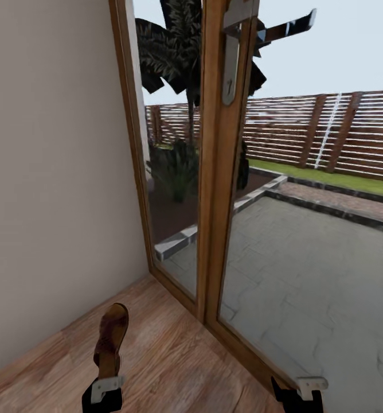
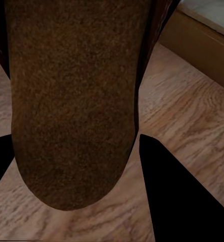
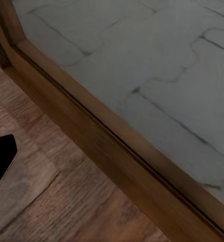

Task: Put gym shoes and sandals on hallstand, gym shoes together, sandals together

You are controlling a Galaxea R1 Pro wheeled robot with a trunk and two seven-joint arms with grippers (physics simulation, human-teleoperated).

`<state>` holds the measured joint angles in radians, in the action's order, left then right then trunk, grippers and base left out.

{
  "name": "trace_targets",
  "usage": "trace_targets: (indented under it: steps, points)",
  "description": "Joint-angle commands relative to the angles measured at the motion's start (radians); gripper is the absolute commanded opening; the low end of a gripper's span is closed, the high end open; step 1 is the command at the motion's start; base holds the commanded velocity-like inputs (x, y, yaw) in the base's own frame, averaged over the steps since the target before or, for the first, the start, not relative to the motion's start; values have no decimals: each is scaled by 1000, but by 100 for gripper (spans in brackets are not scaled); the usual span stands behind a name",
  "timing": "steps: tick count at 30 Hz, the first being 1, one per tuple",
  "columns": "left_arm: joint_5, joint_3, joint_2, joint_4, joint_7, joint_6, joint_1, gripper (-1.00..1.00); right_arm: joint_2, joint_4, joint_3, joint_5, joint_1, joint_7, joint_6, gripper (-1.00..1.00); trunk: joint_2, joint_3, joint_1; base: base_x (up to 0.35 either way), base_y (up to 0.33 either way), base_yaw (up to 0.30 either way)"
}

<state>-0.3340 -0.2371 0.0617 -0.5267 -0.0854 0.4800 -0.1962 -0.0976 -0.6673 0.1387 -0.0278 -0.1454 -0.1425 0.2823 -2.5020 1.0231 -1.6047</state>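
Corridor floor (image 1: 174, 367): light brown wood-grain planks, running up to a plain beige wall (image 1: 54, 172) on the left and a wood-framed glazed door (image 1: 214, 172) ahead and to the right. A metal lever handle (image 1: 237, 51) sits high on the door stile. Through the glass: grey paved patio (image 1: 306, 269), stone edging, planting bed with a palm (image 1: 186, 57), strip of lawn, slatted timber fence (image 1: 329, 132).

Left gripper (image 1: 102, 396), low in the head view, pinches one sandal (image 1: 110, 341) at its near end; the sandal is held roughly level, its far end pointing away. In the left wrist view the sandal's brown footbed (image 2: 74, 101) lies between the dark fingers (image 2: 177, 191), above the planks.

Right gripper (image 1: 300, 393) sits by the door's bottom rail (image 3: 117, 151); whether its fingers are spread or pressed together cannot be told.
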Motion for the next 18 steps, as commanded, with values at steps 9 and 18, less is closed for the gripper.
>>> trace_targets:
  steps: [9,18]
  points:
    - [-5,-6,1,11,-14,59,13,-100,1,2,5,-3,0,-8,3,100,0,1,0,0,0,254]
    - [-6,13,1,11,-17,63,15,-100,1,2,5,-3,0,-9,2,100,0,1,0,0,0,274]
